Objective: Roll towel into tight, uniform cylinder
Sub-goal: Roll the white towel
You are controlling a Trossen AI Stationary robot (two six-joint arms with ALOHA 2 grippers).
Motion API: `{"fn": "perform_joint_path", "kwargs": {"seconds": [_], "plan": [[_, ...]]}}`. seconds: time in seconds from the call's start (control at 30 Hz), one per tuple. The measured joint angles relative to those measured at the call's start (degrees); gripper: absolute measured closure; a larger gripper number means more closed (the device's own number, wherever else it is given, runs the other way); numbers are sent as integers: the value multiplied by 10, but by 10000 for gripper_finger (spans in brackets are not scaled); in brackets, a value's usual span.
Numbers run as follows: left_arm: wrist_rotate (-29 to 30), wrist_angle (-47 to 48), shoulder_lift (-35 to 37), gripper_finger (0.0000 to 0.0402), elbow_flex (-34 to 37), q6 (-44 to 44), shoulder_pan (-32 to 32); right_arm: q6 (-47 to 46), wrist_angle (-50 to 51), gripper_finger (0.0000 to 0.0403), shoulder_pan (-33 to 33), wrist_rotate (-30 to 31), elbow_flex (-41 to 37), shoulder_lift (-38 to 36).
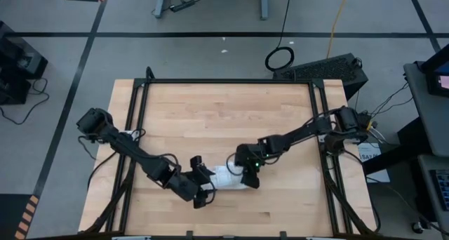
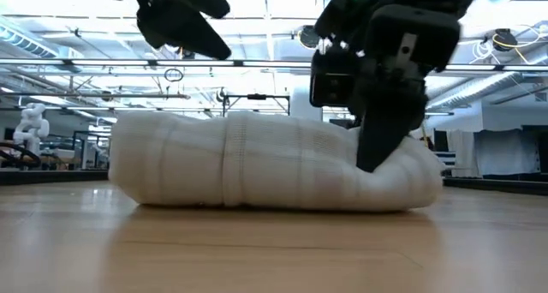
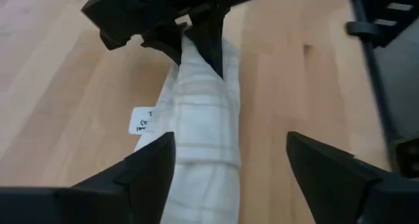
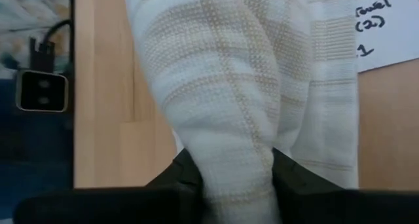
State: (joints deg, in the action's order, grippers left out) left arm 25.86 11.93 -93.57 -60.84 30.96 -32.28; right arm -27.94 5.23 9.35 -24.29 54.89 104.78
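The white checked towel (image 1: 230,177) lies rolled into a short cylinder on the wooden table, near its middle and toward the near edge. It rests on its long side (image 2: 257,169). A small white tag (image 3: 144,119) sticks out beside it. My right gripper (image 1: 247,175) is shut on the roll's right end. My left gripper (image 1: 203,187) is open and hangs above the roll's left end (image 3: 206,185), clear of it in the low view (image 2: 180,19). My right gripper pinches the roll's right end (image 4: 236,165) between its two fingers (image 4: 298,178). The fingers come from above, pointing down, and lie across the roll (image 2: 377,147). The cloth is squeezed narrower between them. The roll lies level on the table.
Black frame rails (image 1: 140,128) run along the table's left, right and far edges. Bare wood (image 1: 224,121) lies on the far side of the roll and along the near edge.
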Motion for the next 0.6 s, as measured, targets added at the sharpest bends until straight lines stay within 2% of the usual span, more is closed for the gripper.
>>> {"fn": "perform_joint_path", "kwargs": {"seconds": [0.2, 0.3, 0.43, 0.6], "plan": [[17, -36, -52, 72, 0, -63, 4, -11, -1, 326, -47, -86, 0, 3], [24, -71, -78, 71, 0, -117, 8, -14, 0, 326, -63, -134, 0, 6], [39, -80, -100, 70, 0, -145, 14, -21, -2, 325, -74, -181, 0, 18], [40, -75, -116, 70, 0, -165, 24, -29, -9, 324, -76, -212, 0, 40]]}}
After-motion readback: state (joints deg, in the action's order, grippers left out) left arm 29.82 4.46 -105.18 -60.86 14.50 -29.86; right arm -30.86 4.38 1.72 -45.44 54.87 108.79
